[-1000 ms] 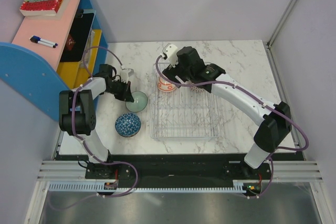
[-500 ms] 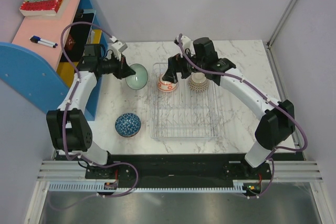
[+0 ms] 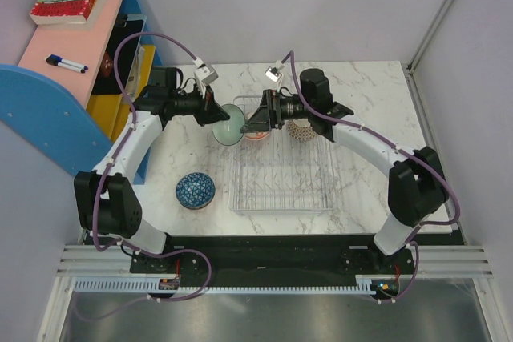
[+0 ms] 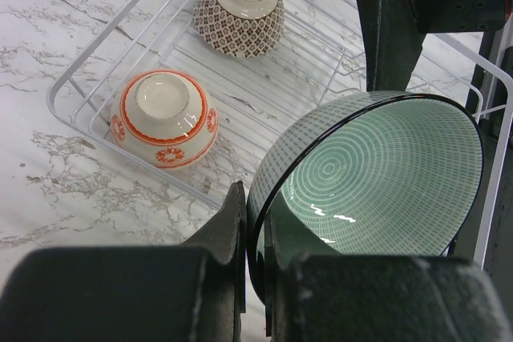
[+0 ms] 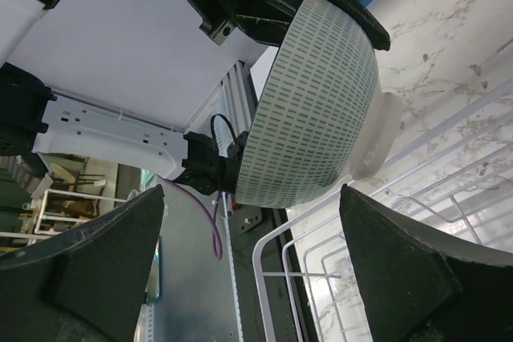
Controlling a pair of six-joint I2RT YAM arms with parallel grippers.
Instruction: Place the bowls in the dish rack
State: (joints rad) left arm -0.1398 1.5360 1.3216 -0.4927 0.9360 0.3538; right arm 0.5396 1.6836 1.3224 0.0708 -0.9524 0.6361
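Top external view: at the far left stands a blue and pink shelf point(image 3: 72, 46), well apart from the work. On the white marble counter point(image 3: 369, 94) a blue patterned bowl point(image 3: 195, 191) sits upright near the left side of the dish rack, with a gap between them.

Further back, the left pincer point(image 3: 215, 111) is clenched on the dark rim of a green bowl point(image 3: 228, 123). This bowl hangs in the air, tilted on its side, near the far left corner of the rack. Inside it is pale green with fine rings; outside it is white with green dashes.

The right pincer point(image 3: 250, 124) faces it from the other side, fingers spread wide around the bowl. I cannot tell if they touch it.

The dish rack point(image 3: 282, 190) lies flat in the middle of the counter. It is a rectangle of silver wire with low sides and rounded corners. At its far end two bowls rest upside down and apart: an orange-and-white bowl point(image 4: 164, 118) in the left corner and a brown-patterned bowl point(image 4: 239, 10) to its right. The near part of the rack shows only wire rows. A wide strip of marble separates the rack's right side from the counter's right edge.
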